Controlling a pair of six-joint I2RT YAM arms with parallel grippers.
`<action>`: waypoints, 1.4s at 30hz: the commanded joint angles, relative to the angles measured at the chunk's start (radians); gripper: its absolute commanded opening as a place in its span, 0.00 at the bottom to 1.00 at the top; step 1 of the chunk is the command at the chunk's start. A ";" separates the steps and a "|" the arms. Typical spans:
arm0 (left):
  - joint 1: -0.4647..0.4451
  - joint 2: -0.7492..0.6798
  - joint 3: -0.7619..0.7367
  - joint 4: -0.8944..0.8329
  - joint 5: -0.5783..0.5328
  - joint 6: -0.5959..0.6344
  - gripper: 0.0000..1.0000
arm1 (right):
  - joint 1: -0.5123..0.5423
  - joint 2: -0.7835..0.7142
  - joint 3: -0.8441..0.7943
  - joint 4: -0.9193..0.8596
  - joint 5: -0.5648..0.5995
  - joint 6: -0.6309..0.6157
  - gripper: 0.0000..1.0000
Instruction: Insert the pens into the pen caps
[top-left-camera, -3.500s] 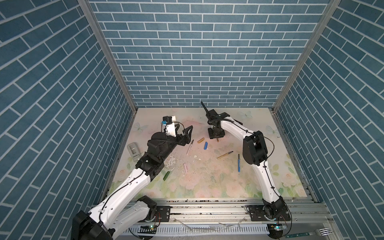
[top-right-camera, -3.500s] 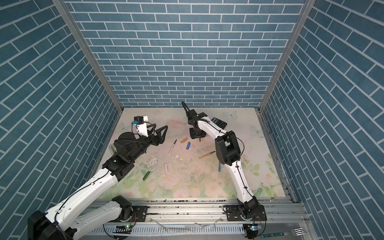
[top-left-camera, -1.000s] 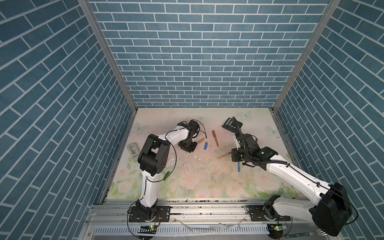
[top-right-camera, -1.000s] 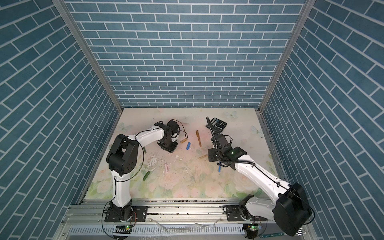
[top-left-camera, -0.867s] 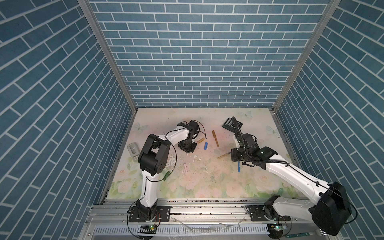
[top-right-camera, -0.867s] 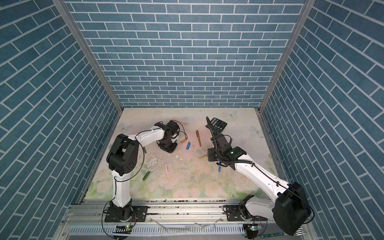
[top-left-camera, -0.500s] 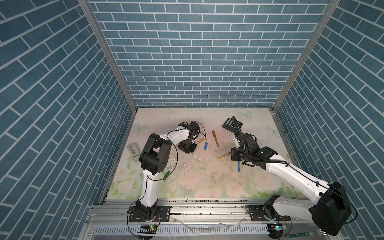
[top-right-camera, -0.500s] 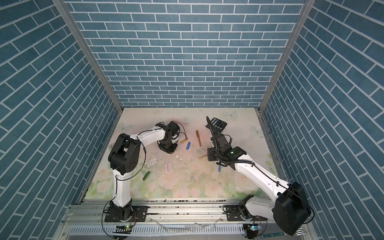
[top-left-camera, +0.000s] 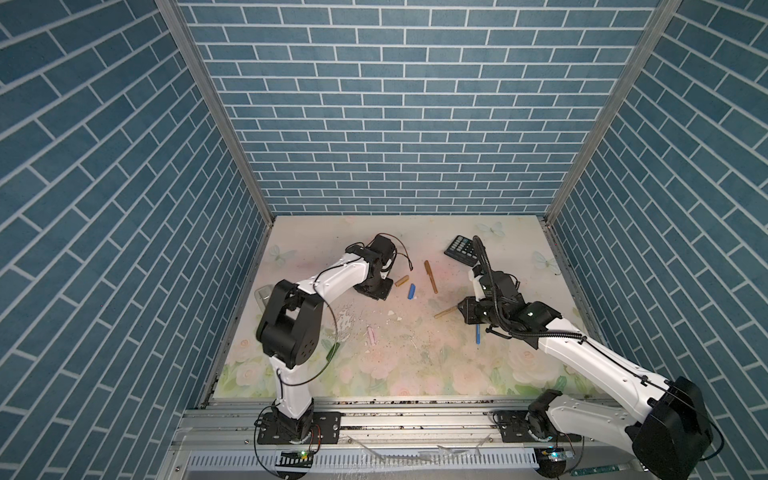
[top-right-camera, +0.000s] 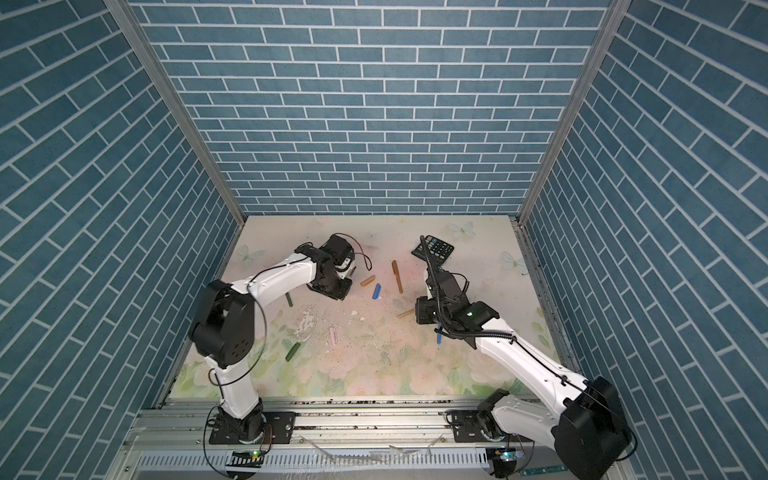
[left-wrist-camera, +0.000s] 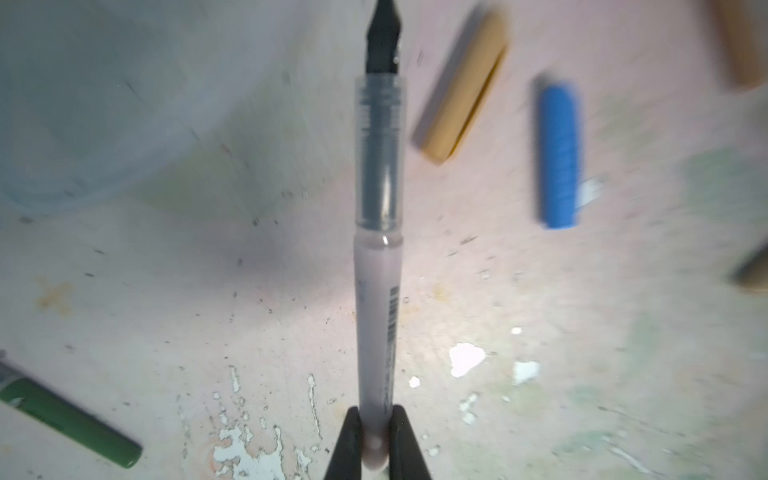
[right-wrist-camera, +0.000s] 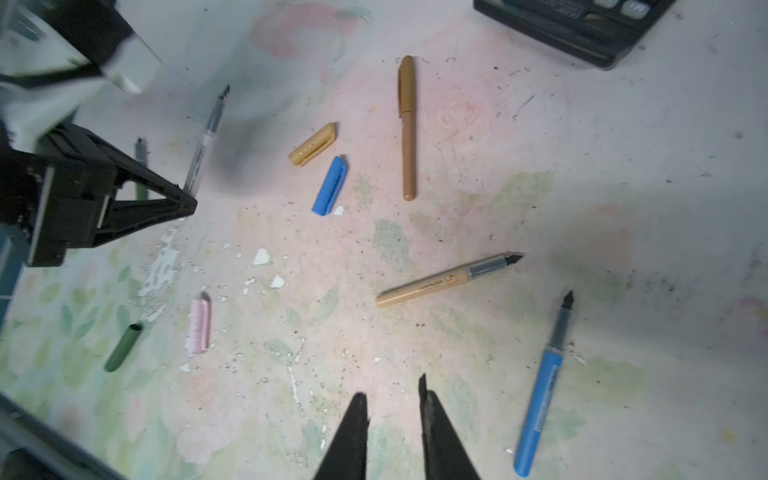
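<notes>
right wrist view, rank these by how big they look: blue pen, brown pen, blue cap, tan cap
1. blue pen, though nearest the camera
2. brown pen
3. blue cap and tan cap: look alike, unranked

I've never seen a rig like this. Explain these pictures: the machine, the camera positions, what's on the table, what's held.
The machine is a left arm and a right arm at a flowered table, each ending in a two-fingered claw. Two pictures look down from overhead; two come from wrist cameras. The left claw pinches an uncapped white-pink pen. The right claw is open and empty. Lying loose: tan pen, blue pen, green pen, capped brown pen, tan cap, blue cap, pink cap, green cap, calculator.
</notes>
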 joint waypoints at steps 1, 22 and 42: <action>-0.056 -0.201 -0.097 0.185 0.087 -0.004 0.00 | 0.001 -0.033 0.022 0.130 -0.115 0.014 0.29; -0.119 -0.533 -0.402 0.728 0.503 -0.172 0.00 | 0.067 0.088 0.347 0.264 -0.293 -0.076 0.51; -0.122 -0.546 -0.416 0.765 0.538 -0.176 0.41 | 0.075 0.166 0.415 0.256 -0.290 -0.050 0.06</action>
